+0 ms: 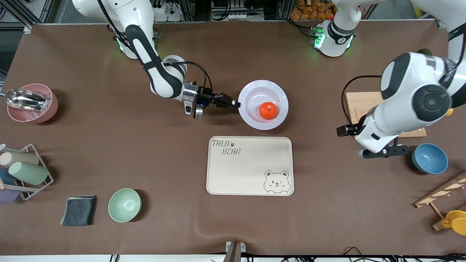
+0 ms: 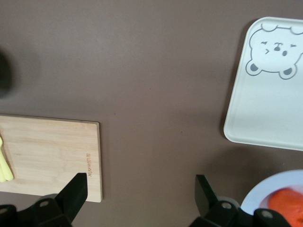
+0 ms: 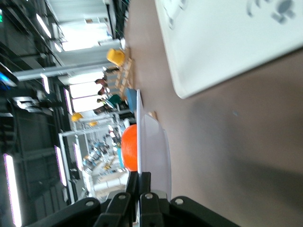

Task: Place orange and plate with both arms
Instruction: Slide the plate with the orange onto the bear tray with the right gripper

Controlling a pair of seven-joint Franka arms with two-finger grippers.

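Observation:
The white plate point(image 1: 255, 95) is just farther from the front camera than the cream bear tray point(image 1: 249, 166). The orange point(image 1: 268, 110) lies in its well. My right gripper point(image 1: 237, 104) is shut on the plate's rim at the side toward the right arm's end. In the right wrist view the fingers point(image 3: 140, 177) pinch the plate's edge point(image 3: 156, 142), and the orange point(image 3: 130, 147) shows past it. The plate is lifted off the cloth. My left gripper point(image 1: 349, 129) is open and empty above the cloth, between the plate and a wooden board point(image 1: 364, 103). Its fingers are wide apart point(image 2: 139, 191).
The bear tray also shows in the left wrist view point(image 2: 270, 104), as does the board point(image 2: 52, 158). A blue bowl point(image 1: 429, 158) sits near the left arm. A green bowl point(image 1: 124, 205), a grey cloth point(image 1: 79, 210), a cup rack point(image 1: 22, 171) and a pink bowl point(image 1: 32, 103) are toward the right arm's end.

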